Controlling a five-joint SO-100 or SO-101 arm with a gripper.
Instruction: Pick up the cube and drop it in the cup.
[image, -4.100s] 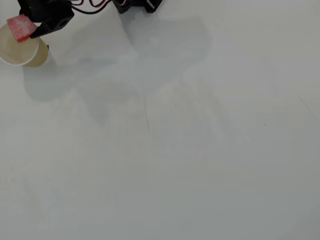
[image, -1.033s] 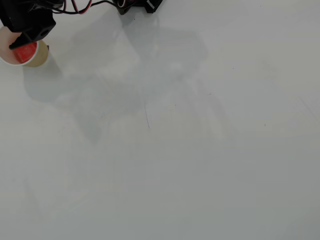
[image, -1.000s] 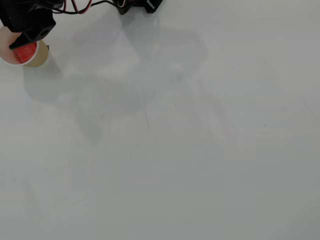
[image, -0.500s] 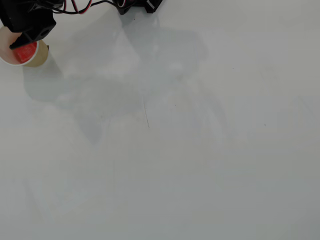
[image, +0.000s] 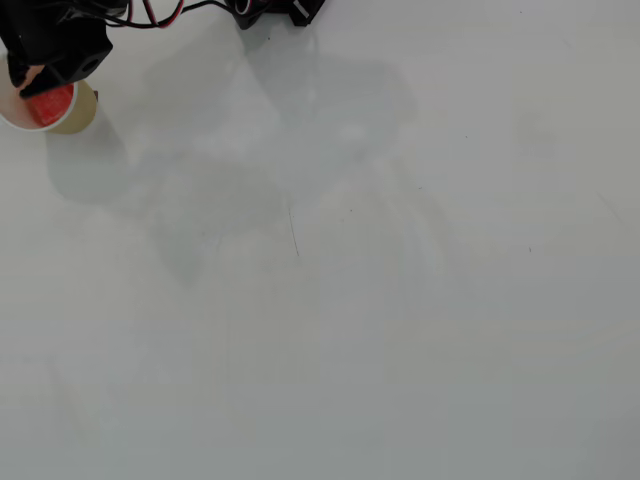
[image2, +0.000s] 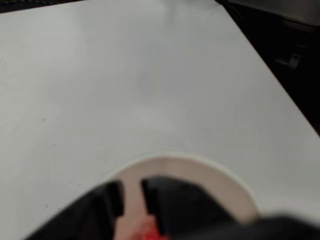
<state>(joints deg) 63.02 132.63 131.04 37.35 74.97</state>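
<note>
Your hand sits at the upper left of the overhead view, over the paper cup, fingers parted by a narrow gap and holding nothing. The red cube lies inside the cup on the white bench.

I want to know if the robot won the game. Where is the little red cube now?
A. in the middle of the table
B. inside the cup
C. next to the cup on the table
B. The overhead view shows the cube lying within the round rim of the cup, with the gripper over it.
</note>
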